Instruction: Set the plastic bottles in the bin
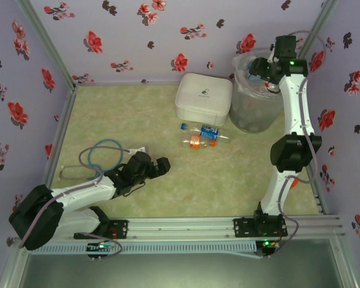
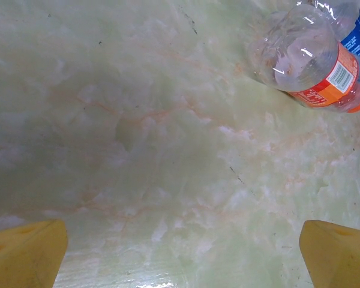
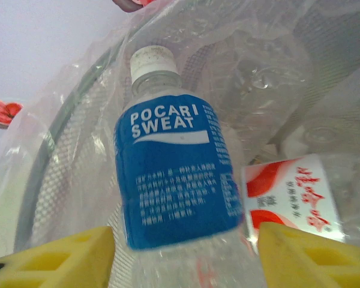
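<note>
Desk (image 1: 186,180): pale green marble-pattern top. Directly on it:
- white lidded box (image 1: 203,98), back centre
- bin (image 1: 255,111), far right corner, just right of the box; touching it or not, can't tell
- blue-label bottle (image 1: 205,129) and orange-label bottle (image 1: 207,141), both on their sides just in front of the box, side by side, roughly parallel
- grey cable loop (image 1: 102,153), left side, well apart from the bottles

In the left wrist view the desk is mostly bare. The orange-label bottle sits in its top right corner, with the blue label right behind it.
</note>
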### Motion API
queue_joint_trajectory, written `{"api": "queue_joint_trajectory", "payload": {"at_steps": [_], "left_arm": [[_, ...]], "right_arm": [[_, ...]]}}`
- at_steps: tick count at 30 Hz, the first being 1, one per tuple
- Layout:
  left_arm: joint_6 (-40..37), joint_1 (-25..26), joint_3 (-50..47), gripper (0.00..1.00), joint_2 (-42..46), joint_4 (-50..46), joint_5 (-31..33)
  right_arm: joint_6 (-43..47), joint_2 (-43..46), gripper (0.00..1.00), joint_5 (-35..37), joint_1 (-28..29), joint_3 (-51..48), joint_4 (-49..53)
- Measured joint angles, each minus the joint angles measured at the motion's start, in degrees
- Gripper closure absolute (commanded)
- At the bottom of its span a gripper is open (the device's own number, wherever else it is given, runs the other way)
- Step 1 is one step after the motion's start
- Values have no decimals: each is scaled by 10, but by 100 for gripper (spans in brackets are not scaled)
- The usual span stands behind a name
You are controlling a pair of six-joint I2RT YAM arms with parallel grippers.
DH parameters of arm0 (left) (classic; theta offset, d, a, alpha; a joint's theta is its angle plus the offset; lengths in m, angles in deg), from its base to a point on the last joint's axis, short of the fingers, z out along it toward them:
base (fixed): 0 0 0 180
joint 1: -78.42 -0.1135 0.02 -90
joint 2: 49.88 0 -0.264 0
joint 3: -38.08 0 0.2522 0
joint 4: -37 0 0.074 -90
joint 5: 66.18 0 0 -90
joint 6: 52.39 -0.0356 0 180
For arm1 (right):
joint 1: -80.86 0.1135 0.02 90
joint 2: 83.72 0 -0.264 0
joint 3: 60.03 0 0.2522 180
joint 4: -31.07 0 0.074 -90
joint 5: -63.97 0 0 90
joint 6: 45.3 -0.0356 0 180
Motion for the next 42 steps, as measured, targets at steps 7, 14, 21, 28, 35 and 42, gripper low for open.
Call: {"api": "queue_joint_trajectory", "payload": {"at_steps": [7, 14, 21, 28, 35, 42], "left_arm": [[-49, 0, 44, 0, -2, -47, 0], [-188, 0, 169, 0, -43, -116, -10], [-393, 0, 296, 0, -123, -180, -11], [-579, 0, 417, 0, -280, -218, -32], [-727, -3, 468, 1, -394, -201, -31], [-809, -9, 533, 13, -480, -194, -12]], "right_arm": [[10, 141, 17, 14, -21, -68, 13], [-42, 355, 10, -62, -23, -326, -73], [-79, 467, 8, -167, -21, -520, -110], [-85, 575, 8, -193, -21, -630, -93], [-62, 598, 8, -187, -21, -622, -49], [-32, 628, 8, -167, -21, -617, -10]]}}
